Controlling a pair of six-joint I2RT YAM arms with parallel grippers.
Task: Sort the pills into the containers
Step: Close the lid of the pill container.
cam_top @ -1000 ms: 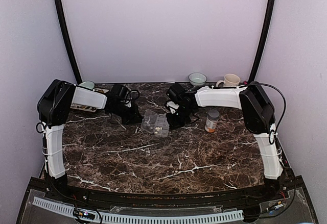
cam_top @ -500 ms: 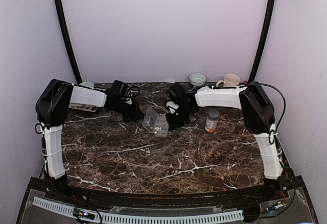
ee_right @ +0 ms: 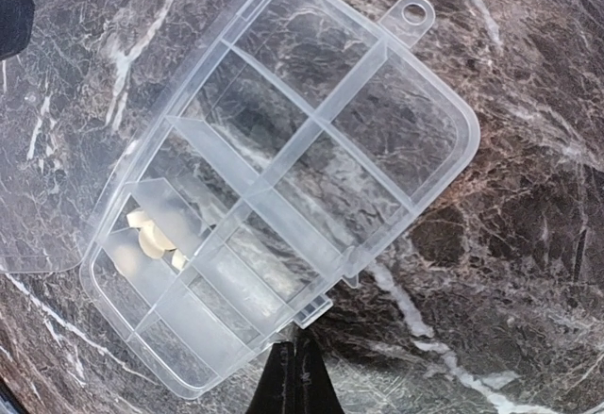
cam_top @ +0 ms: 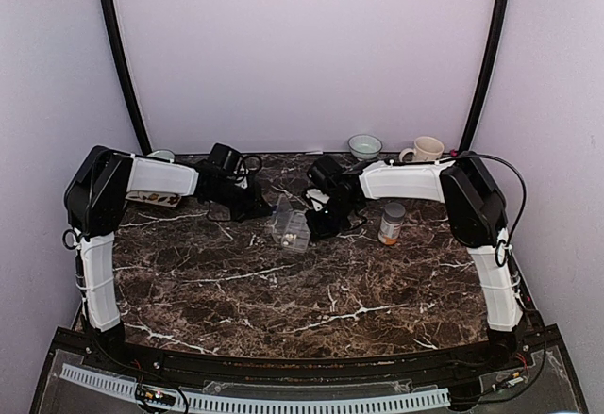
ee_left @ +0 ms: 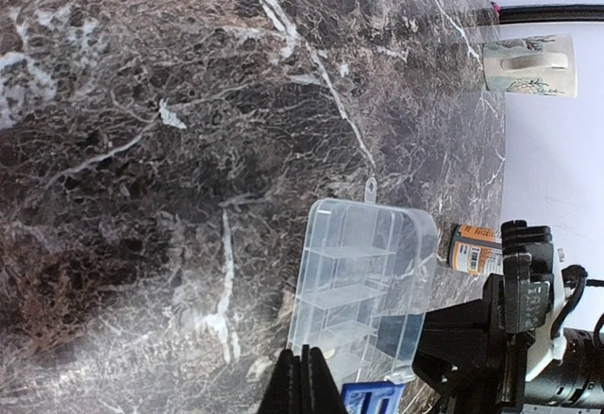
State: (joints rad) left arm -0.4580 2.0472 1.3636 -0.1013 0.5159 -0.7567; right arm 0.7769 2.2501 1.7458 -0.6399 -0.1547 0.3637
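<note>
Here, my left gripper (ee_left: 302, 381) and my right gripper (ee_right: 294, 369) both have their fingers pressed together, each tip just beside an edge of the clear box (ee_right: 283, 178). The box lies open on the marble table (cam_top: 283, 291) between them. The pills (ee_right: 151, 235) sit together in one compartment near one end of it.

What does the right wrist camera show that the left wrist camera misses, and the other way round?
Only the right wrist view: a few pale pills, clustered together. Only the left wrist view: the mug, the orange-labelled bottle and the right arm. Both: the clear organizer box lying on the marble table.
</note>
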